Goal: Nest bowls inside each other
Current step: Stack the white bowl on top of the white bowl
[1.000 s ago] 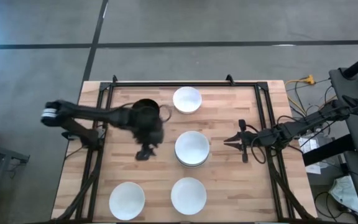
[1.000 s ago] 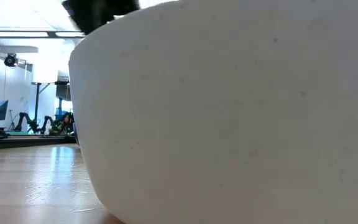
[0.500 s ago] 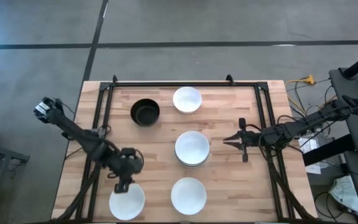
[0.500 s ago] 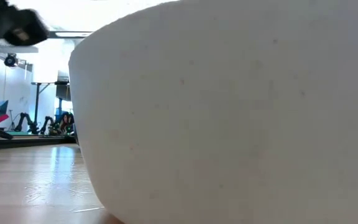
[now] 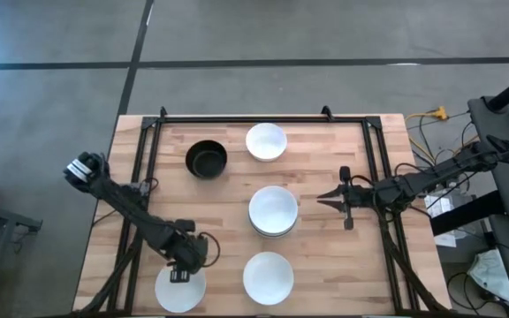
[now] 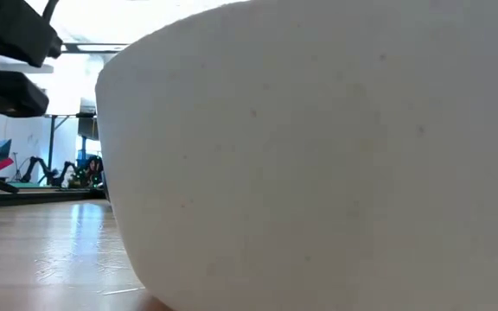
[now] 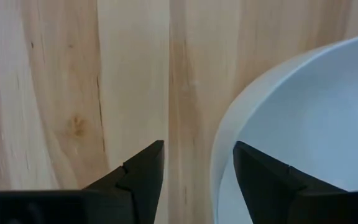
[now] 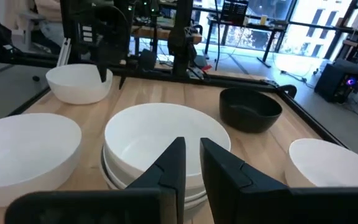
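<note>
Four bowls stand apart on the wooden table: a black bowl (image 5: 206,159) at the far left, a white bowl (image 5: 266,141) at the far middle, a white bowl (image 5: 268,277) at the near middle and a white bowl (image 5: 179,290) at the near left. A stack of nested bowls (image 5: 273,210) with a white one on top stands in the middle. My left gripper (image 5: 180,275) is open over the near-left bowl's far rim (image 7: 219,155), one finger outside it and one over its inside. My right gripper (image 5: 322,199) is shut and empty, right of the stack.
A dark metal frame (image 5: 153,132) runs along the table's far, left and right sides. In the low view the near-middle white bowl (image 6: 318,155) fills almost the whole picture. Bare wood lies between the bowls and at the table's right near corner.
My left gripper has gone from beside the black bowl toward the table's near edge and now hangs over the near-left white bowl's rim. The bowls have stayed where they were.
</note>
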Available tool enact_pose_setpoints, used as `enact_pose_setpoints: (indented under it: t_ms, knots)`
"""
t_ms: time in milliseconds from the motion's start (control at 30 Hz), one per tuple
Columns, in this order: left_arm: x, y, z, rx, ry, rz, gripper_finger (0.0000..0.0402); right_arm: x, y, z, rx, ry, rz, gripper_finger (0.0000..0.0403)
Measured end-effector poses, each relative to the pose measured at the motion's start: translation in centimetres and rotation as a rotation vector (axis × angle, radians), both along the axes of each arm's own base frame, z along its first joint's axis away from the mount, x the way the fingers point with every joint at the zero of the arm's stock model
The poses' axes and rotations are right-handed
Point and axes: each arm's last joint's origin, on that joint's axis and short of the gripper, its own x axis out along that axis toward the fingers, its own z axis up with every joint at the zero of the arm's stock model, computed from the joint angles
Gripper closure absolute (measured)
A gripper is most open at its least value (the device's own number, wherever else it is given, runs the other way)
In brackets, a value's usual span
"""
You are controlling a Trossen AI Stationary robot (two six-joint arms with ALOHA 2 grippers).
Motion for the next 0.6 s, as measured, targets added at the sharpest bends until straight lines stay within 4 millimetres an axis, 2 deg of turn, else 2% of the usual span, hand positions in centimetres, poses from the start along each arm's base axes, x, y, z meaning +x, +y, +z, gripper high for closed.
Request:
enact_pose_setpoints:
  t_ms: [133, 333, 367, 500, 600]
  knots:
    - [0.0, 0.0, -0.1, -0.007, 0.012, -0.005, 0.0256, 0.0, 0.0, 0.0, 0.002, 0.001, 0.000, 0.0360]
    - [0.0, 0.0, 0.0, -0.016, 0.011, -0.036, 0.0379, 0.0, 0.0, 0.0, 0.002, 0.002, 0.001, 0.0360]
    - [-0.1, -0.1, 0.0, -0.020, 0.014, -0.040, 0.0390, 0.0, 0.0, 0.0, 0.003, 0.002, 0.001, 0.0360]
    - [-0.2, 0.1, 0.1, -0.017, 0.025, -0.058, 0.0395, 0.0, 0.0, 0.0, 0.003, 0.002, 0.001, 0.0360]
    - [-0.3, 0.6, 1.0, -0.006, 0.023, -0.077, 0.0400, 0.0, 0.0, 0.0, 0.003, 0.002, 0.001, 0.0360]
